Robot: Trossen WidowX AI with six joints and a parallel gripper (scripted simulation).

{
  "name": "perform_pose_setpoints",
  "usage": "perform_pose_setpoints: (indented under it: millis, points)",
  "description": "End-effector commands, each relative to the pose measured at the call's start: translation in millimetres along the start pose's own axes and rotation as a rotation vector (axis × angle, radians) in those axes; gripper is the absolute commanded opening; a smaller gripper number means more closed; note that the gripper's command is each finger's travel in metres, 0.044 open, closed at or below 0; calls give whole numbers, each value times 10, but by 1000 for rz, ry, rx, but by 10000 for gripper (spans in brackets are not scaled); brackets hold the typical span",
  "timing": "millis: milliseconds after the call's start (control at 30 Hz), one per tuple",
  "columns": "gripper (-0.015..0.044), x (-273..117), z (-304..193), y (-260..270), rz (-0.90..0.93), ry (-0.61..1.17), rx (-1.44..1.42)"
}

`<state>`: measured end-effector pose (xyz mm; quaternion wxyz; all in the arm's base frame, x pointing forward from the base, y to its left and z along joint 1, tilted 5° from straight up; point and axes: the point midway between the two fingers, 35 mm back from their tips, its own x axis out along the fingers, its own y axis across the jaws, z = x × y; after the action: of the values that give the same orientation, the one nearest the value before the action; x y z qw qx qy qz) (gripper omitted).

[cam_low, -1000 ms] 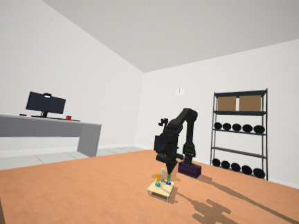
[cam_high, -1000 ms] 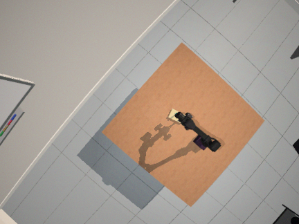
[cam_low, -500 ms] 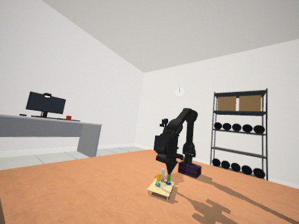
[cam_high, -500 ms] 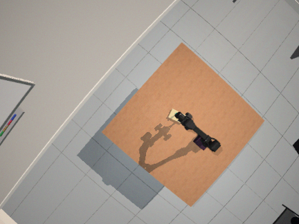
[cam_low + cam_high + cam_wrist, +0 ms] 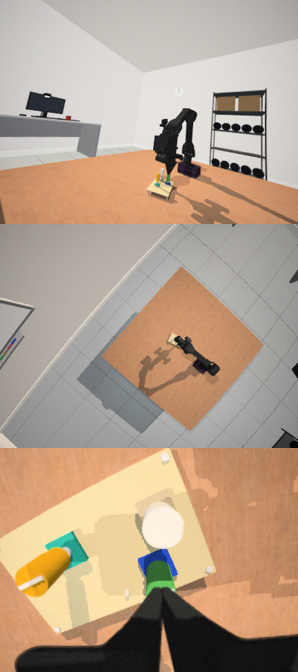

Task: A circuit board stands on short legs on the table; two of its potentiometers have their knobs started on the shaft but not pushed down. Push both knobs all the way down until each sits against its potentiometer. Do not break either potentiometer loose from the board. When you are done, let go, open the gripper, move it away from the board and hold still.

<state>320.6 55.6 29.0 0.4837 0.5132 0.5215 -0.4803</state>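
1. Gripper [image 5: 179, 339] [image 5: 169, 173] [image 5: 160, 594]: narrow, tips together, nothing held. The tips appear at the top of the green knob [image 5: 168, 178] [image 5: 160, 582]; contact cannot be confirmed. An off-centre push could slide off or tilt the knob.
2. Green knob: at 4 o'clock from board centre in the wrist view, over the blue potentiometer [image 5: 167, 183] [image 5: 155, 556]. Seating cannot be verified. Excess force after seating, or side load, could break the potentiometer loose.
3. White cylinder [image 5: 162, 171] [image 5: 163, 527]: between 2 and 3 o'clock, close to the green knob. Sideways travel could strike it.
4. Circuit board [image 5: 172, 336] [image 5: 160, 191] [image 5: 107, 505]: on short legs on the table [image 5: 186, 296] [image 5: 103, 187] [image 5: 250, 508]. Pressing near its edge could tip or shift it.
5. Orange knob [image 5: 158, 177] [image 5: 42, 572]: at 8 o'clock, apparently raised above the teal potentiometer [image 5: 157, 184] [image 5: 77, 545]. A low traverse could knock it askew.
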Motion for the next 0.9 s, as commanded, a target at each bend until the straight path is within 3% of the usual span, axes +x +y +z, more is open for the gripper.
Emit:
perform_pose_setpoints:
  millis: [0,700,867]
  points:
    - [0,71,-12,11,-7,4,2]
    - [0,-222,-11,14,-7,4,2]
    - [131,-161,-2,9,-12,-1,4]
